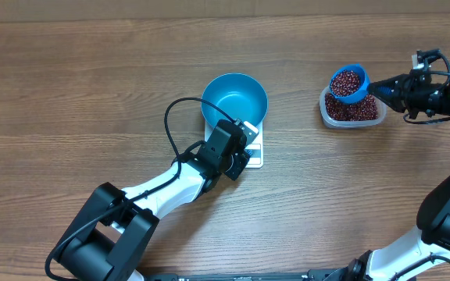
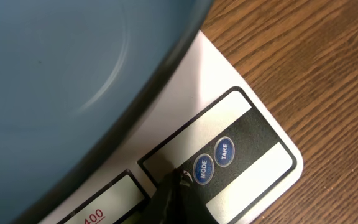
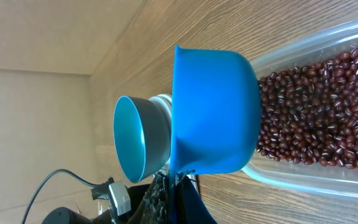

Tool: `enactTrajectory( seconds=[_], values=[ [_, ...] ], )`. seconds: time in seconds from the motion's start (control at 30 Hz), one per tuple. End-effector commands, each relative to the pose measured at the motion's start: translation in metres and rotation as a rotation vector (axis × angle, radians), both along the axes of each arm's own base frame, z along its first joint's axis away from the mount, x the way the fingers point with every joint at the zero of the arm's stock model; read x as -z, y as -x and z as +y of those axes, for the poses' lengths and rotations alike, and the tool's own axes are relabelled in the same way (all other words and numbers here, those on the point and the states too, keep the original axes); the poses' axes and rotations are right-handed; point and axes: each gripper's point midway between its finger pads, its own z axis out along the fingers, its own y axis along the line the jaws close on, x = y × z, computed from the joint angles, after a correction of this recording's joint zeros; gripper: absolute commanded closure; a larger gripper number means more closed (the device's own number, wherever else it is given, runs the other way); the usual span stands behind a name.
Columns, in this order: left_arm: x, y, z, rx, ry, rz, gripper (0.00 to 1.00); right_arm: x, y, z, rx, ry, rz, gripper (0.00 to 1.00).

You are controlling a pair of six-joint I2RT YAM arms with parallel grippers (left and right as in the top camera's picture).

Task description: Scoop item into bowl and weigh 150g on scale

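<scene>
The blue bowl stands empty on the white scale. My left gripper is shut with nothing in it. In the left wrist view its tip rests on the scale's dark panel just left of the MODE button, under the bowl's wall. My right gripper is shut on the handle of a small blue scoop heaped with red-brown beans, held just above the clear tub. The right wrist view shows the scoop from the side, beans in the tub behind it, and the bowl beyond.
A TARE button sits beside MODE on the scale panel. A black cable loops from the left arm over the table left of the bowl. Bare wooden tabletop lies all round, and between scale and tub.
</scene>
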Motion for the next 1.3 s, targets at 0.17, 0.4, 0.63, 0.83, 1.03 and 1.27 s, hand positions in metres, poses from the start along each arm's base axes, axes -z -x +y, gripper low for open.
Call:
enactTrajectory(
  seconds=[0.17, 0.4, 0.63, 0.83, 1.03, 1.27],
  values=[
    [0.0034, -0.0014, -0.0010, 0.015, -0.003, 0.004, 0.96, -0.0050, -0.0001, 0.0015, -0.009, -0.010, -0.027, 0.96],
    [0.0034, -0.0013, -0.0009, 0.015, -0.003, 0.004, 0.96, -0.0050, -0.0001, 0.0015, -0.009, -0.010, -0.027, 0.96],
    [0.0030, -0.0005, -0.0029, 0.027, -0.005, -0.001, 0.96, -0.0051, -0.0001, 0.0015, -0.009, -0.010, -0.027, 0.96],
    [0.0031, -0.0001, -0.0032, 0.031, -0.007, -0.002, 0.96, -0.0050, -0.0001, 0.0015, -0.009, -0.010, -0.027, 0.96],
    [0.0031, 0.0015, -0.0051, 0.054, -0.006, -0.002, 0.96, -0.0050, -0.0001, 0.0015, -0.009, -0.010, -0.027, 0.96],
    [0.0034, 0.0025, -0.0065, 0.060, 0.000, 0.003, 0.96, -0.0050, -0.0001, 0.0015, -0.009, -0.010, -0.027, 0.96]
  ],
)
